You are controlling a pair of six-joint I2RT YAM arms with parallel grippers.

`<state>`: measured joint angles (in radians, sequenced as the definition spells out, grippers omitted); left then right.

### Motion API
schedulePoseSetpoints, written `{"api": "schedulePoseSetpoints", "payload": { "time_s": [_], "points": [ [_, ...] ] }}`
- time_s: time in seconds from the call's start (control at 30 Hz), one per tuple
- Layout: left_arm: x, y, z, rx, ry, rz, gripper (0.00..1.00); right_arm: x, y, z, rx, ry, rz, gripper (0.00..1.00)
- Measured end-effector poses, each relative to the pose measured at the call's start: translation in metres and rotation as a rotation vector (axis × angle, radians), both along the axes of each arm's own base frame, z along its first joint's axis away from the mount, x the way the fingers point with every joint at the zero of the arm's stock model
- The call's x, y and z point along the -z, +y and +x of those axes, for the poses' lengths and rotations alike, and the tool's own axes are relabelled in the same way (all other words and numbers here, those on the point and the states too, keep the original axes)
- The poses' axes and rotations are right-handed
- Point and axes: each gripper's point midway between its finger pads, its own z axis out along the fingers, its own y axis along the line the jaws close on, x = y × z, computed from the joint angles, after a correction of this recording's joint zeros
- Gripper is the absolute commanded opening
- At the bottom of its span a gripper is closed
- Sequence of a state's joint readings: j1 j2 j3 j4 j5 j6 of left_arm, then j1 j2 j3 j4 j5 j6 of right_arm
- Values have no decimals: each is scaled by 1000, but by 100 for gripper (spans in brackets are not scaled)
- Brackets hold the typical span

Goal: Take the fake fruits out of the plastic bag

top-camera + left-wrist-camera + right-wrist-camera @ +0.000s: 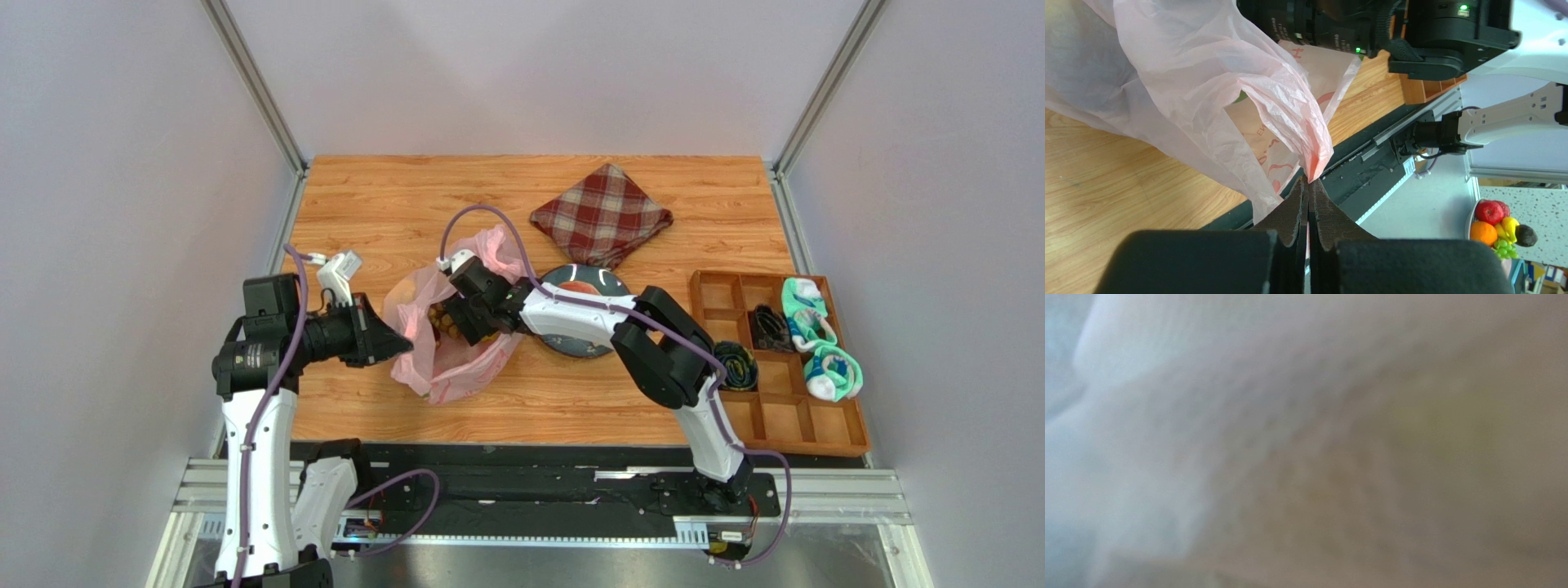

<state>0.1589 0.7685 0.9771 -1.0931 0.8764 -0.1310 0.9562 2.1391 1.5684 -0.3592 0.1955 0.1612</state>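
The wooden table (368, 196) is carrying everything, and the plastic bag (448, 361) is lying on it as a crumpled pink heap; I am placing the rest from that bag.

Your left arm is reaching in from the bag's left side. The left gripper (1309, 184) is pinching a gathered fold of the film at the bag's rim, jaws pressed together on it. Judging by the taut ridge running up from the pinch, you are lifting that edge so the mouth is gaping and the bag is not sliding away while the other arm is working.

Your right arm is coming across from the bag's right side, passing over the dark plate (558, 275) that is sitting just right of the bag. The right gripper (456, 321) is plunging into the bag's mouth, probably going for a fruit. Its wrist view is giving only a pale, yellowish blur, so I cannot tell whether its fingers are spread or closed.

The bag is looking thin, translucent and heavily creased, with red print showing through the film. The fake fruits (429, 322) are lying inside the bag, showing only as dim yellow-brown shapes near the right gripper.
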Motion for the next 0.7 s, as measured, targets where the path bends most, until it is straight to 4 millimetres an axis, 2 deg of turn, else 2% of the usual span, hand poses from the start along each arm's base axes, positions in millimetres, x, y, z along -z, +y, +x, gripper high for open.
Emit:
{"api": "schedulePoseSetpoints", "payload": {
  "time_s": [0.03,0.17,0.23,0.4,0.6,0.7],
  "points": [
    [0,0,1,0,-4,-1,0,-3,-1,-2,-15,3,-5,18],
    [-1,0,6,-5,-21,-8,0,-31,-3,-9,-92,22,29,15],
    [-1,0,10,-7,-33,-14,0,-56,-2,-13,-145,27,83,11],
    [1,0,14,-20,-41,-23,0,-119,4,-29,-310,25,212,12],
    [-4,0,19,-25,-77,-24,0,-170,15,-72,-615,10,342,12],
    [-3,1,21,-30,-81,-18,0,-189,16,-86,-705,-10,381,11]
  ]
}}
